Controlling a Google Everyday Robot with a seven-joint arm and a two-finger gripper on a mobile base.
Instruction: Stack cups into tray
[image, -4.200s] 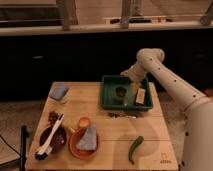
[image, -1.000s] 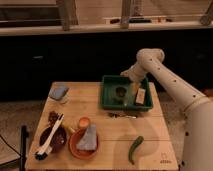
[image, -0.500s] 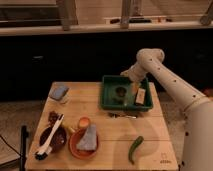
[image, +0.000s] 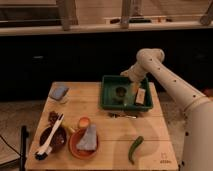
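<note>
The green tray (image: 107, 102) stands at the back right of the wooden table. One dark olive cup (image: 120, 92) sits inside it, near the middle. My gripper (image: 133, 83) hangs over the tray's back right part, just right of and above the cup, at the end of the white arm (image: 165, 82) that reaches in from the right. A pale tan object (image: 141, 95) lies in the tray's right side below the gripper.
A blue sponge (image: 59, 92) lies at the back left. At the front left are a dark brown bowl (image: 54, 139) holding a white brush, and an orange-brown dish (image: 80, 148) with a grey cloth. A green vegetable (image: 135, 149) lies front right, and cutlery (image: 123, 115) before the tray.
</note>
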